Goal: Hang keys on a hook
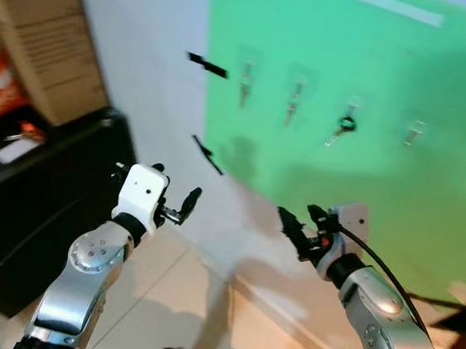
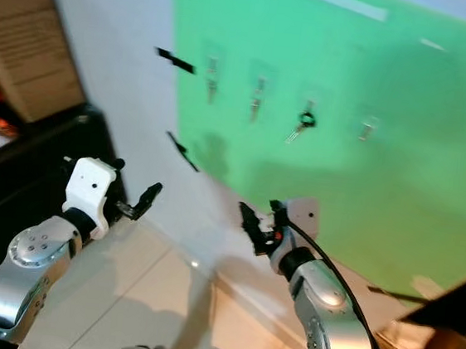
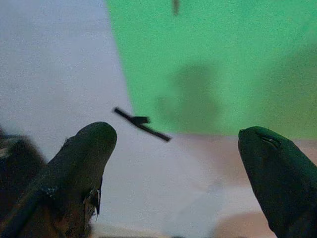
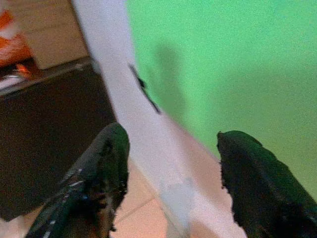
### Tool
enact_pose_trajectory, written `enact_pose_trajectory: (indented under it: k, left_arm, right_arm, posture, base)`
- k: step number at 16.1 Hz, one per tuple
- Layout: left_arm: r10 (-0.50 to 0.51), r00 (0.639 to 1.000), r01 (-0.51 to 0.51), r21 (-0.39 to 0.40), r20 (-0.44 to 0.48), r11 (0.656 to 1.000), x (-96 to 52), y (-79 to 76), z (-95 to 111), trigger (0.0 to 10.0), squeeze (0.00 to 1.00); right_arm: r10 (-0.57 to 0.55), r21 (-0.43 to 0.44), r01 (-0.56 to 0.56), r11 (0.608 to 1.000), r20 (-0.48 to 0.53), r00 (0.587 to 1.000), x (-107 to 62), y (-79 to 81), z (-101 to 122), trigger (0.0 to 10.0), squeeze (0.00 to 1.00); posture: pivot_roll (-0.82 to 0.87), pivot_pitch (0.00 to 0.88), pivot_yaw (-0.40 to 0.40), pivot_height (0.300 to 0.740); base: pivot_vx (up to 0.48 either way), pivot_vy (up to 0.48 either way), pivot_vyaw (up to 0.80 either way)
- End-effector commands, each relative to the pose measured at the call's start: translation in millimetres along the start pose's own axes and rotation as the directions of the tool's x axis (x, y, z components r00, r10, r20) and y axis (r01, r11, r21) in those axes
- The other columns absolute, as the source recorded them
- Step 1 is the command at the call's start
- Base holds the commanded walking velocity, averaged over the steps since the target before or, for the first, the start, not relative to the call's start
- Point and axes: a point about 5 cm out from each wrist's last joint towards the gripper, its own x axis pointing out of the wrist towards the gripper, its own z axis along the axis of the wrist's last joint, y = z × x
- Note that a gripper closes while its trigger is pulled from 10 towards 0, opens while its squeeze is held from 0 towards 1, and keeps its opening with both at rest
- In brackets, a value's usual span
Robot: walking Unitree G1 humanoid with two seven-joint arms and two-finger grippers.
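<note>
I take the green board [image 1: 368, 155] on the wall as my ref. The keys [image 1: 344, 126] are already hanging on it, on the third hook [image 1: 353, 106] of the row of four, counting from the board's left edge. Ring is up at the hook, key blade hangs down and toward the board's left, so the long axis is clearly slanted.

Both grippers sit well below the hook row, off the board's lower-left part. Right gripper [image 1: 296, 228] is under the board roughly between the 2nd and 3rd hooks; wrist cam shows its fingers [image 4: 101, 163] spread wide, nothing between them. Left gripper [image 1: 187, 203] is out past the board's left edge, near the black tape strips [image 1: 208, 155], fingers [image 3: 89, 148] also spread and empty.

So the keys lie up and a bit right of the right gripper, which is clearly the nearer arm; left is well apart.

My read: w/ keys on the hook and both hands empty, the hang looks done. I can't tell at this res if the ring is fully seated.
</note>
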Motion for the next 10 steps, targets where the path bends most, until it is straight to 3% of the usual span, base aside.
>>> enact_pose_trajectory:
  k: [1, 6, 10]
  left_arm:
    - [0.015, 1.0, -0.015, 0.019, -0.012, 1.0, -1.7, 4.0, -3.2, 10.0, 0.0]
    - [0.031, 0.999, -0.03, 0.021, -0.011, 0.999, -3.1, 9.0, -2.9, 10.0, 0.0]
    - [0.034, 0.999, -0.034, 0.013, 0.001, 0.999, -2.1, 8.6, -0.5, 10.0, 0.0]
  right_arm:
    - [0.007, -0.023, -0.007, 1.0, -0.006, 1.0, -1.4, 0.5, 3.1, 10.0, 1.0]
    - [-0.027, 0.006, 0.027, 1.0, 0.04, 0.999, 0.7, -2.3, 9.2, 10.0, 1.0]
    - [-0.065, -0.038, 0.067, 0.997, 0.057, 0.996, -0.2, -8.8, 11.5, 10.0, 1.0]
  posture:
    - [-0.05, 0.0, 0.012, 0.74]
    - [-0.05, 0.0, 0.008, 0.74]
    - [-0.04, 0.0, 0.01, 0.74]
  base:
    - [0.0, 0.0, 0.8]
    - [0.0, 0.0, 0.8]
    - [0.0, 0.0, 0.7]
